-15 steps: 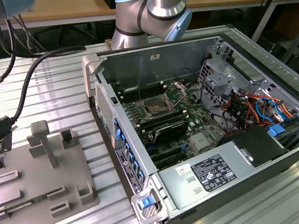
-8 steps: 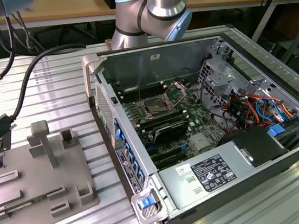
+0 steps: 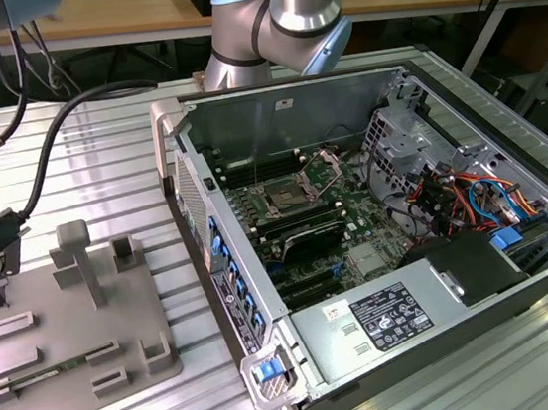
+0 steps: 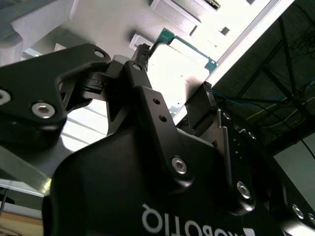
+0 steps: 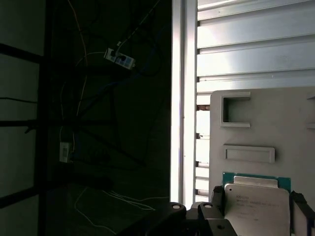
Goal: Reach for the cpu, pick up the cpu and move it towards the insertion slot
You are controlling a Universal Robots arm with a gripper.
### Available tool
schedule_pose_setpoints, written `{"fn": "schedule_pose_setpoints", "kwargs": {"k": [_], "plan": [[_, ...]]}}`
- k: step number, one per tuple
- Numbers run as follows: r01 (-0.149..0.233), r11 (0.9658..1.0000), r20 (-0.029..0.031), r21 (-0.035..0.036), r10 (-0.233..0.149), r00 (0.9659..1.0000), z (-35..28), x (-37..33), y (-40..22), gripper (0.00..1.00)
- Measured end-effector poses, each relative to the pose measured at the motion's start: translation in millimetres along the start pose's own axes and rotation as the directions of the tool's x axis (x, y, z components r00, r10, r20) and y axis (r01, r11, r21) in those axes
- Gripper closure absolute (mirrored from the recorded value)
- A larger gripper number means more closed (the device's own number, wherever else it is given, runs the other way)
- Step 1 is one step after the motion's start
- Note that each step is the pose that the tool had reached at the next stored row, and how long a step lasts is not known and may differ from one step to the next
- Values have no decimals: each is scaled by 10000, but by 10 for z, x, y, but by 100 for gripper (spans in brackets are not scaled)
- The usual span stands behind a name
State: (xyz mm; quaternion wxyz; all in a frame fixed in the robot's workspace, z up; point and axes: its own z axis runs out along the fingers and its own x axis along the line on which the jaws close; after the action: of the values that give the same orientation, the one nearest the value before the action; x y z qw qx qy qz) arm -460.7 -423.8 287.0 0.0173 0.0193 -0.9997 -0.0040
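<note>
Reach: judged done; the gripper [image 5: 259, 196] sat at the cpu [image 5: 256, 206].
Fingers: the fingers [image 5: 218, 199] closed against two opposite edges of the cpu, seemingly pinching it.
Cpu place: over the grey fixture plate [image 5: 275, 128]; whether it had lifted clear could not be told.
Left: the carry to the insertion slot [image 3: 283, 200], mid-frame in the exterior view inside the open computer case [image 3: 283, 114], well apart from the plate at lower left.
Cpu look: thin flat square, pale silver lid, green rim.

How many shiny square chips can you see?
1: the cpu, over the grey tray, right at the gripper in both wrist views. Others may be hidden.
</note>
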Motion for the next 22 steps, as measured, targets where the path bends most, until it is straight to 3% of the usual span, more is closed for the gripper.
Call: {"fn": "schedule_pose_setpoints", "kwargs": {"k": [6, 22], "plan": [[0, 10000, 0, 12, 0, 10000, -54, 2, -1, 45], [-2, 10000, 0, 12, 2, 10000, -86, 3, -1, 45]]}}
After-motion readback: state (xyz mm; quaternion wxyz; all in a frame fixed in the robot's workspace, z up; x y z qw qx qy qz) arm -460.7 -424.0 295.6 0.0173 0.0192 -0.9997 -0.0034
